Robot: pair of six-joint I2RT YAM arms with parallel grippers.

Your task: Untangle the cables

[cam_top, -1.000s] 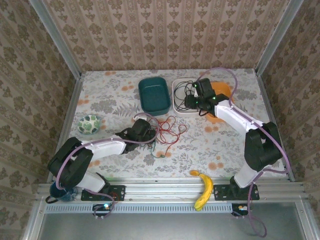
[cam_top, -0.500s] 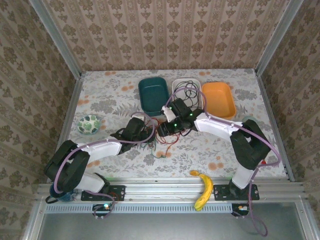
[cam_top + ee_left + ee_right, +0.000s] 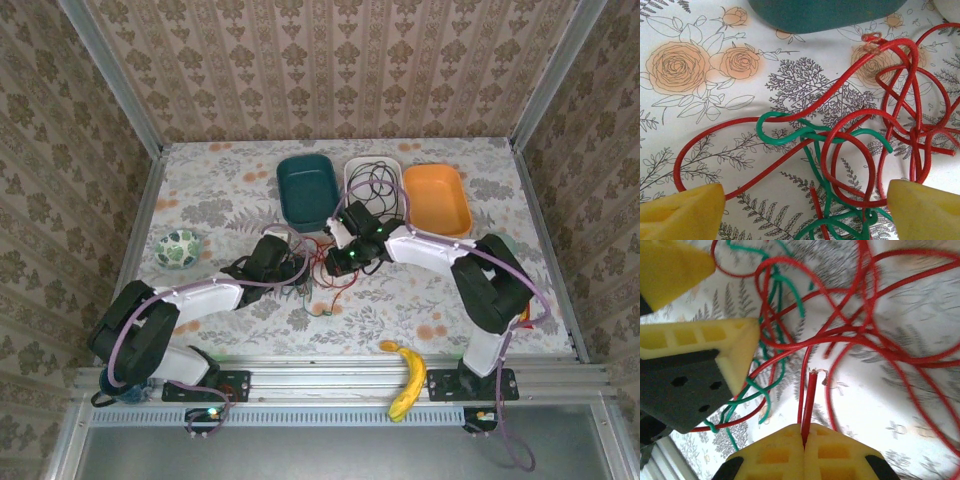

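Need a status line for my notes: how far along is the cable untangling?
Done: the black cable lies in the white tray, apart from the other two. In hand: the right gripper is shut on the loose end of the red cable, while the left gripper stands open over the knot. Left: the red cable and the green cable are looped through each other.

Arm links: white shells are seen on the left arm [image 3: 205, 295] and right arm [image 3: 432, 248], joined by black joints.
Cabling: lilac cables [image 3: 118, 340] are looped along both arms.
Right gripper [image 3: 805, 432]: yellow fingers [image 3: 770, 452] are moulded with rectangular pockets and backed in black.
Wrist: green lights [image 3: 352, 256] are lit.
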